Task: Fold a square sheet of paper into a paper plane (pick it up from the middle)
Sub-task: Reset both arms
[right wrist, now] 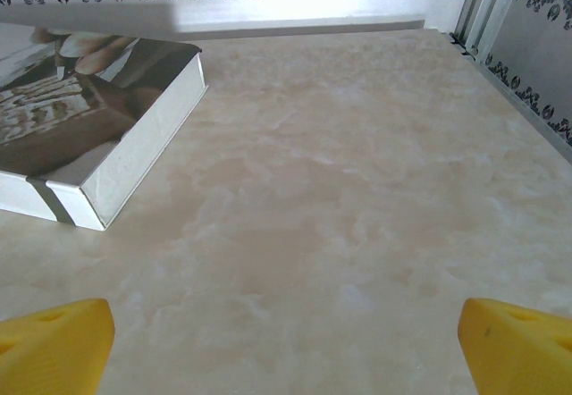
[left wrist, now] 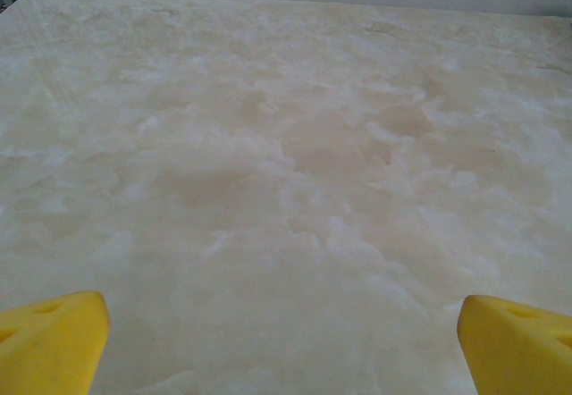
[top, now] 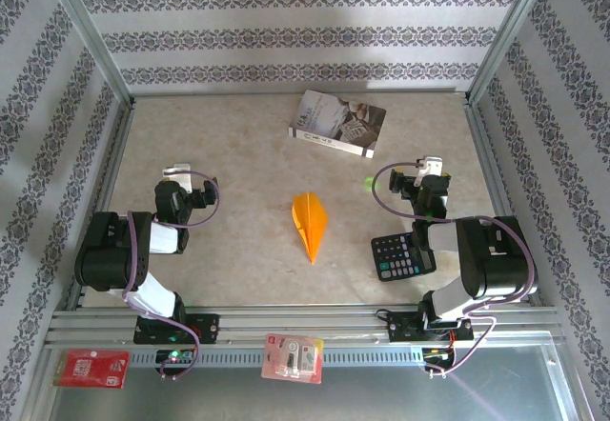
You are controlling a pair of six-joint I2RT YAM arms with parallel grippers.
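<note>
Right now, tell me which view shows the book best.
The top external view: the whole book lies in frame, flat and cover up, near the back wall. The right wrist view has it closer, with the cover and page edges clear, but the frame's left edge cuts part of it off.

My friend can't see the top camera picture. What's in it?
An orange paper plane lies in the middle of the table, tip toward the near edge, between the left arm and right arm. A book lies at the far side; a black calculator sits by the right arm.
</note>
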